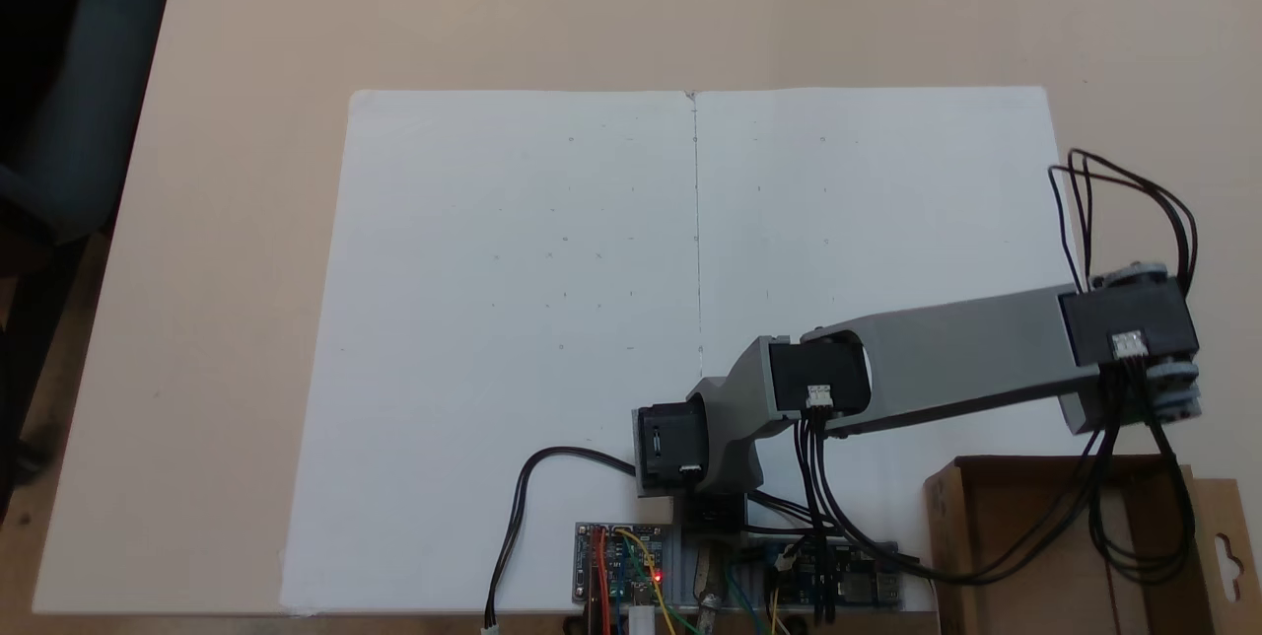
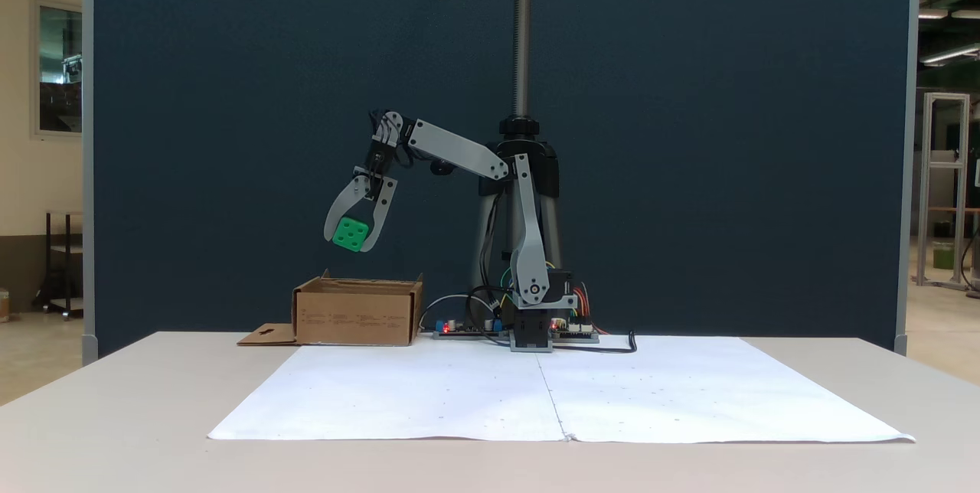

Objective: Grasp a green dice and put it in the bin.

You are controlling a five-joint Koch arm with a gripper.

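The green dice (image 2: 351, 233) hangs in the air, pinched between the two grey fingers of my gripper (image 2: 351, 240), which is shut on it. The gripper slants down, just short of the open top of the bin (image 2: 357, 314), a brown cardboard box with low walls. A clear gap separates the dice from the box rim. In a fixed view from above, the bin (image 1: 1025, 556) sits at the lower right with its flap and hanger hole (image 1: 1226, 549); the arm's wrist (image 1: 1134, 339) is just beyond its far edge and hides the gripper and dice below it.
White paper sheets (image 1: 611, 319) cover the middle of the beige table. The arm's base and circuit boards (image 1: 631, 566) with loose cables stand at the paper's near edge beside the box. A dark partition (image 2: 689, 133) and a metal pole (image 2: 521, 34) stand behind the arm.
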